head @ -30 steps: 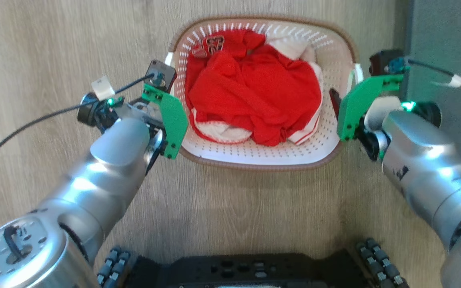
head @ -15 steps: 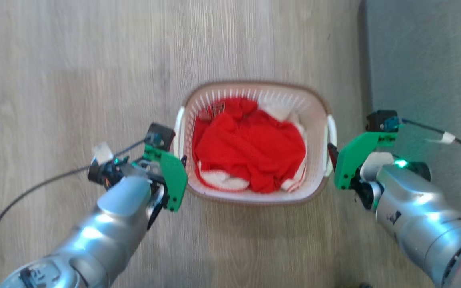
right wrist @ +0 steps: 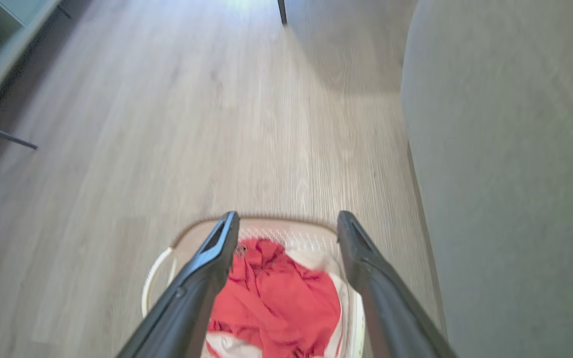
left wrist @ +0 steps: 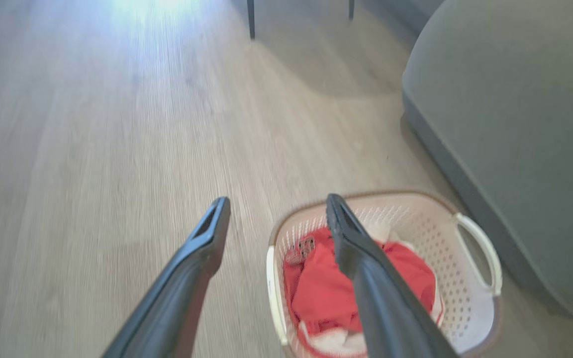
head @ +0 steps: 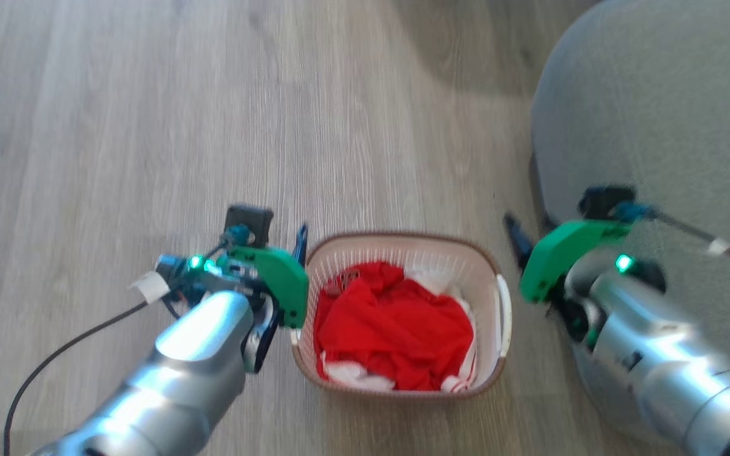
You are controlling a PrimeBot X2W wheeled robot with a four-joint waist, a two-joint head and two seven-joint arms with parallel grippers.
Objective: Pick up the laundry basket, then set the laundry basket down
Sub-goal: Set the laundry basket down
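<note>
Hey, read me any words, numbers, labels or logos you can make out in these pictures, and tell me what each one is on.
No text can be read here.
Printed mark on the crumpled red garment inside the white perforated plastic laundry basket with a brown rim: too blurred to read.
Small white tag beside the silver left arm: too small and blurred; no writing can be made out.

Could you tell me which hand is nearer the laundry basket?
Left. In the head view the left hand overlaps the laundry basket at its left rim; the right hand stands clear of its right handle.
</note>
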